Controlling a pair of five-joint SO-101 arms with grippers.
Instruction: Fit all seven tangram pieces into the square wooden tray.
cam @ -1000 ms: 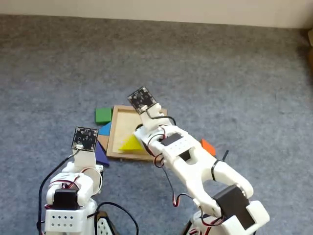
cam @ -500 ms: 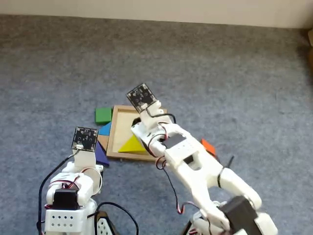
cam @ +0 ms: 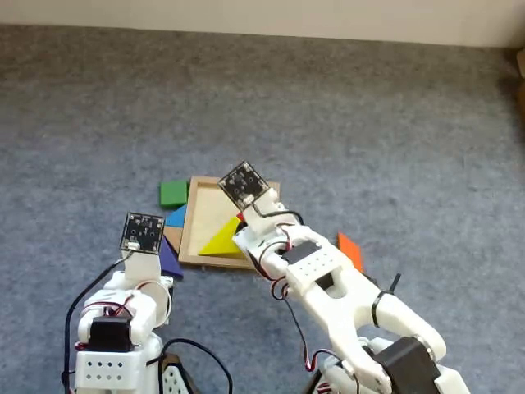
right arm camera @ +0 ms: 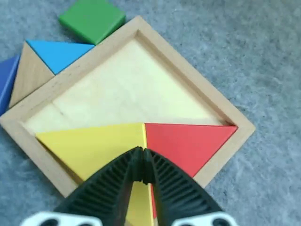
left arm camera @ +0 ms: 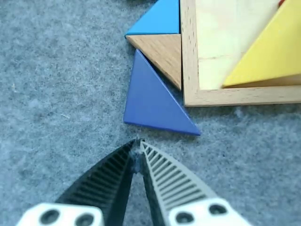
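The left arm's fingers [left arm camera: 113, 174] are pressed together, tip to tip, with nothing between them. They sit over the bare grey tabletop [cam: 394, 123]. Just ahead of their tips lies the dark blue triangle [left arm camera: 150, 101], flat on the tabletop and apart from them. Beyond it, a plain wooden triangle [left arm camera: 162, 54] and a light blue triangle [left arm camera: 160, 20] lie against the outer rim of the square wooden tray [left arm camera: 189, 56].

The right arm's fingers [right arm camera: 117, 179] are likewise closed and hold nothing. Their tips are over the tray, right at the seam where the yellow triangle [right arm camera: 94, 143] and the red triangle [right arm camera: 188, 141] meet edge to edge inside it. Whether the tips press on the pieces cannot be told. Past the tips, the far half of the tray floor is bare wood. A green square [right arm camera: 91, 19] rests on the tabletop outside the tray's far corner.

In the high view an orange piece [cam: 350, 249] lies on the tabletop behind the right arm's fingers, beside that arm and outside the tray.
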